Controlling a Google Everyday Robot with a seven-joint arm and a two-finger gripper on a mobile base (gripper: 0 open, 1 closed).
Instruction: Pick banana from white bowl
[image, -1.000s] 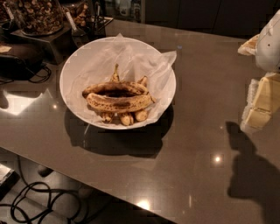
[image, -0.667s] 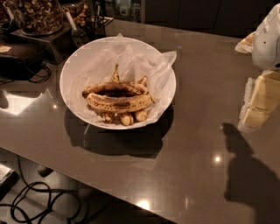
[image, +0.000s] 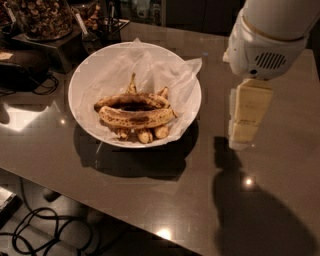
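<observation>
The white bowl (image: 82, 75), lined with crumpled white paper, sits on the grey table left of centre. In it lies the banana (image: 135, 118), long, curved, dull yellow with brown speckles, at the front. A darker, browner long banana (image: 131, 99) lies just behind it, and the ends of more bananas stick out under its front edge. My gripper (image: 243, 134), with cream-coloured fingers hanging from a white arm housing, is to the right of the bowl, above the table and apart from the bananas.
The grey table (image: 165, 200) ends in a front edge at lower left, with black cables (image: 35, 232) on the floor below. At the back left stand a container of dark snacks (image: 40, 17) and a black device (image: 20, 67).
The arm has moved left from the right edge toward the bowl and now fills more of the view. The bowl and bananas have not moved.
</observation>
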